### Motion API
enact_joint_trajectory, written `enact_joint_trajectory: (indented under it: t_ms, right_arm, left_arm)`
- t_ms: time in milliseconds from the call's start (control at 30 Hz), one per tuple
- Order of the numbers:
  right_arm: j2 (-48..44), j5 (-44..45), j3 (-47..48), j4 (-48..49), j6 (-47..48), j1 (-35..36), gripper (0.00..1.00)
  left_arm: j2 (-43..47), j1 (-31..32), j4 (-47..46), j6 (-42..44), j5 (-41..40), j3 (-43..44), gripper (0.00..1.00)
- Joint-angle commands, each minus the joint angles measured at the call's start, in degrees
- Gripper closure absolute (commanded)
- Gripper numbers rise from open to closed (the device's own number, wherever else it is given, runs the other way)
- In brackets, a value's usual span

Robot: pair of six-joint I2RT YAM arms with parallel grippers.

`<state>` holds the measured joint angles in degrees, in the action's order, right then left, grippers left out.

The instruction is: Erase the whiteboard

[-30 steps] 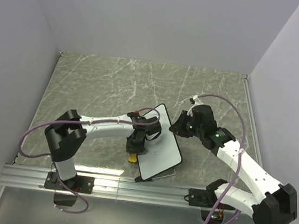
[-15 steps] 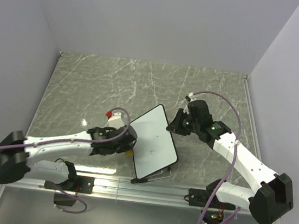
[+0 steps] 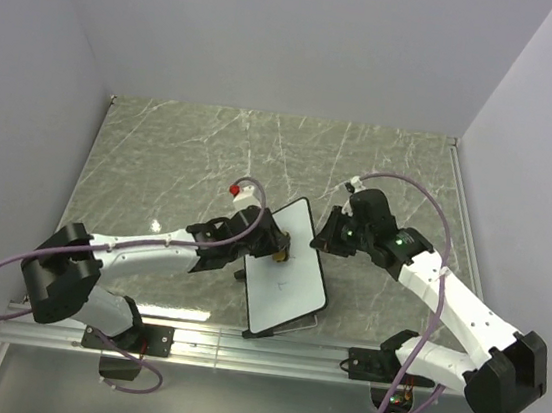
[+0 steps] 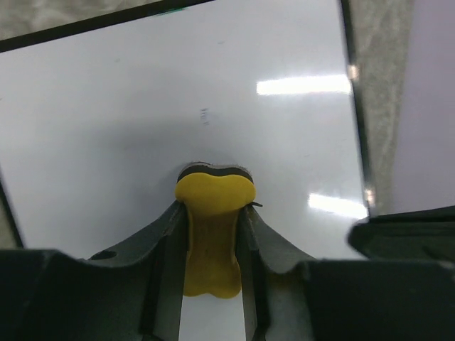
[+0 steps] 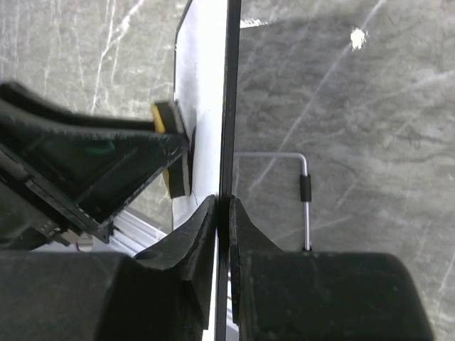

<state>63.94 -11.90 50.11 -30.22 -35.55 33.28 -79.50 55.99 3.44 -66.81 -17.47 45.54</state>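
Nearest to us, the metal rail (image 3: pixel 238 348) along the table's front edge carries both arm bases. Just beyond it the whiteboard (image 3: pixel 288 287) stands slanted on the table (image 3: pixel 172 153), near the middle and a little right. Its lower corner almost reaches the rail, and its long side runs away from us. A thin wire stand (image 5: pixel 306 186) with a black sleeve shows behind it on the right.

The left gripper (image 4: pixel 213 206) reaches in from the left. Its fingers (image 4: pixel 165 234) are squeezed onto the waist of a yellow bone-shaped eraser (image 4: pixel 212 249). The eraser's dark felt face rests flat against the white surface in the board's upper half. From the right wrist view we see that same pad touching the board's face.

The right gripper (image 5: pixel 222 202) comes from the other side. Its two fingertips are pinched on the board's thin black frame at the right edge, one on each face, so we see the board edge-on between them. From above, this gripper sits at the board's upper right edge.

The board is almost wholly white. We make out one small faint mark (image 4: pixel 205 114) just ahead of the eraser and another on the near side of it, too faint to read as writing. Bright strips of lamp glare lie across the surface. We can read no brand or label on the board, eraser or arms.

Beyond lies the grey-green veined tabletop, then plain pale walls (image 3: pixel 297 38).
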Motion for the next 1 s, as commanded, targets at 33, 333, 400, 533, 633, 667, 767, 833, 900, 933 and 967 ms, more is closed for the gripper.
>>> enact_joint_trajectory:
  t_ms: [33,333,400,533,633,667,767,833,900,933,967]
  right_arm:
    - [-3.12,-1.63,-1.06,-2.3,0.92,0.91,1.0]
    - [-4.27,-1.11,-1.86,-2.12,0.13,0.91,1.0]
    - [-3.91,-0.84,-1.24,-2.13,0.22,0.82,1.0]
    - [-3.04,-0.4,-0.19,-2.13,0.48,0.91,1.0]
    - [-2.51,-0.49,0.34,-2.21,0.66,0.91,1.0]
    - [-2.51,-0.49,0.43,-2.21,0.74,1.0,1.0]
    - [-2.16,-0.4,0.61,-2.3,1.01,0.83,1.0]
    - [-1.98,-0.58,0.61,-2.39,1.1,0.91,1.0]
    - [-1.98,-0.75,0.52,-2.3,1.1,0.91,1.0]
    - [-1.98,-0.84,0.52,-2.13,1.1,0.91,1.0]
    - [-2.07,-0.84,0.43,-2.13,1.1,1.0,1.0]
  left_arm:
    - [-2.14,-1.05,-15.47,3.44,11.66,3.68,1.0]
    - [-5.31,0.08,-16.46,3.53,22.24,9.04,1.0]
    - [-3.82,1.4,-15.4,2.39,20.56,7.12,1.0]
    - [-1.97,2.55,-10.92,0.54,17.65,1.93,1.0]
    - [-0.3,2.55,-9.68,-1.22,13.7,-4.04,1.0]
    - [0.48,2.37,-9.77,-2.0,12.74,-7.1,1.0]
    - [0.76,0.89,-9.95,-2.98,11.85,-11.68,1.0]
    - [0.23,-0.08,-9.77,-3.33,11.5,-13.19,1.0]
    - [-1.35,-2.19,-9.07,-3.16,11.85,-13.99,1.0]
    - [-2.05,-3.24,-8.89,-2.89,12.37,-13.9,1.0]
    - [-3.45,-3.69,-8.2,-1.93,12.38,-13.03,1.0]
